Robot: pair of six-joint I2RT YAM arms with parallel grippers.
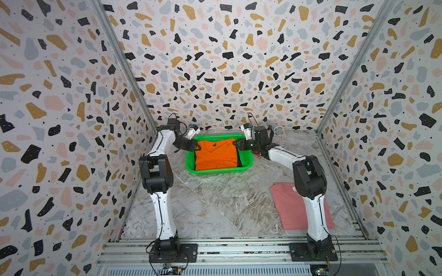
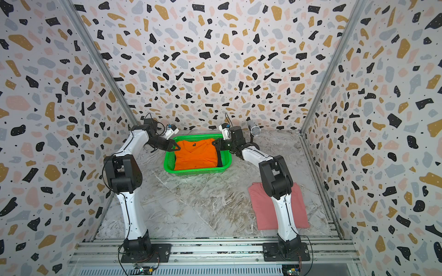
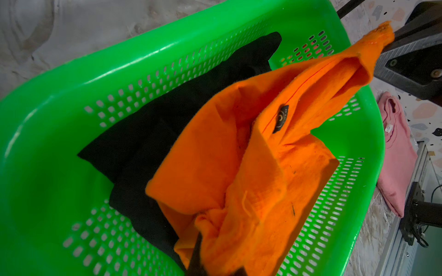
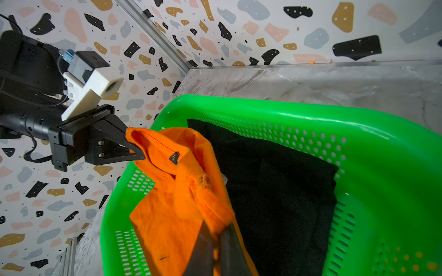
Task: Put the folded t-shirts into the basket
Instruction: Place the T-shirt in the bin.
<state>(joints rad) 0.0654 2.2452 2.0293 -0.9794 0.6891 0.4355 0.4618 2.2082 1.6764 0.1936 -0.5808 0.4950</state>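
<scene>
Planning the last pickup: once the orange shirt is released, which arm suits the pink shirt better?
Right, probably: the pink shirt lies beside the right arm's base, far across the table from the left arm.

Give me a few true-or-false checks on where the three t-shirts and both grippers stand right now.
1. The left gripper and the right gripper are both shut on the orange t-shirt. True.
2. The black t-shirt lies on the table outside the green basket. False: it lies inside the basket, beneath the orange one.
3. The pink t-shirt is already in the basket. False: it lies on the table, well clear of the basket.
4. The orange t-shirt hangs over the basket's opening. True.
</scene>
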